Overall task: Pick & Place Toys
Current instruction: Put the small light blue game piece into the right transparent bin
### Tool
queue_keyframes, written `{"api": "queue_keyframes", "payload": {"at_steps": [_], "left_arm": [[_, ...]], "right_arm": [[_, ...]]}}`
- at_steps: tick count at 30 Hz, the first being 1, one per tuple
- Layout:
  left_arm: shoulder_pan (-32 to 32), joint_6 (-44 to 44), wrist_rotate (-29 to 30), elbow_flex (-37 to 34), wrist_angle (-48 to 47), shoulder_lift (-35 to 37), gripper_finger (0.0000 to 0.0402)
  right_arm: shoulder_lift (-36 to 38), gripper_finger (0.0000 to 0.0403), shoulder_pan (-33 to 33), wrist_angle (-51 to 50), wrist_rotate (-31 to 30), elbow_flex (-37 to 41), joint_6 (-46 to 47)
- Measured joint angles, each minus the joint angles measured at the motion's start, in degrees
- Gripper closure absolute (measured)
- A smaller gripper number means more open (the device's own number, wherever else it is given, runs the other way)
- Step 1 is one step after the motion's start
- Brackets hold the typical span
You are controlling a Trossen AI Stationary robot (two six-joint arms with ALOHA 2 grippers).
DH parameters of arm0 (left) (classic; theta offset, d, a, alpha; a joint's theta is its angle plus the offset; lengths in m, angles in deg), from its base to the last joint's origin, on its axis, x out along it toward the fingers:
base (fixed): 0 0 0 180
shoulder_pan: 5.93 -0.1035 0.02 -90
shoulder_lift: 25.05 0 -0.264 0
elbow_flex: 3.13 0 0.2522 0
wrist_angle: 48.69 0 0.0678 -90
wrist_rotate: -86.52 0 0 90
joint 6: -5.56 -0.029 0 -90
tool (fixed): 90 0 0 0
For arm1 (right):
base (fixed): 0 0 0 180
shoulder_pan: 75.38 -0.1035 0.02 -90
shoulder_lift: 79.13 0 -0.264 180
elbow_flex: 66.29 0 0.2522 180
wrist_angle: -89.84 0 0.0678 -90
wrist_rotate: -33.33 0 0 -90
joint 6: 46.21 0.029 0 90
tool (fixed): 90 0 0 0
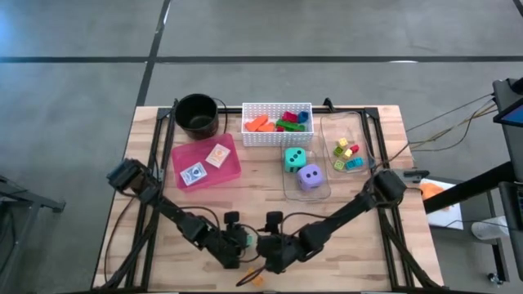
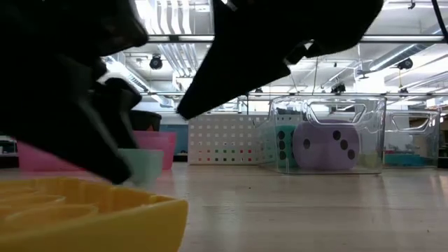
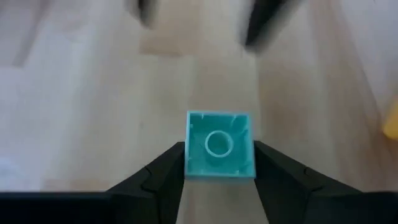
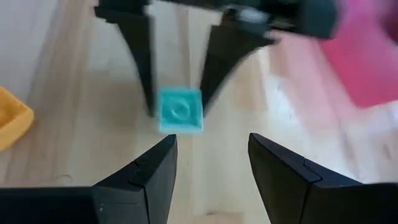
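Left gripper (image 3: 217,163) pinching teal block (image 3: 219,145); right gripper (image 4: 212,158) spread (facing it). Beyond: basket (image 1: 277,135) holding blocks, bin (image 1: 288,189) holding dice.

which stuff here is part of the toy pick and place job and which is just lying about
Part of the job:
- teal block between the left pincer fingers
- yellow block
- teal die, purple die
- blocks in the white basket
- cards on the pink tray

Lying about:
- black pot

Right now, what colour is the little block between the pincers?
Teal block, clearest in the left wrist view.
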Motion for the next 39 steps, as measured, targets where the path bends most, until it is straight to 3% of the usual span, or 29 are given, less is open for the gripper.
{"api": "queue_keyframes", "payload": {"at_steps": [10,13,20,23,28,34,39], "left_arm": [[-2.57,-3.98,1.56,0.44,2.84,0.08,0.0216],[-2.59,-4.39,0.99,0.37,2.60,0.11,0.0216],[-2.59,-3.80,-0.96,0.31,2.01,0.11,0.0216],[-2.64,-3.42,-1.11,0.25,1.34,0.11,0.0216],[-2.72,-2.69,-1.12,-0.09,0.73,-0.06,0.0216],[-2.85,-2.06,-1.22,-0.11,0.84,-1.53,0.0216],[-2.85,-3.04,-1.27,-0.11,1.20,-1.62,0.0218]], "right_arm": [[-1.24,0.0204,-0.02,-1.22,2.72,-0.28,4.58],[0.24,0.0204,-0.19,-6.48,3.22,-0.73,4.55],[9.44,0.0204,-1.81,-21.28,2.48,-0.18,11.74],[14.15,0.0204,-3.24,-20.89,-1.08,2.75,13.32],[20.02,0.0204,-5.91,-9.01,-3.01,13.17,13.09],[22.57,0.0204,-6.47,16.36,-2.91,28.47,12.96],[20.10,0.0204,-6.05,39.23,-2.82,37.69,12.29]]}}
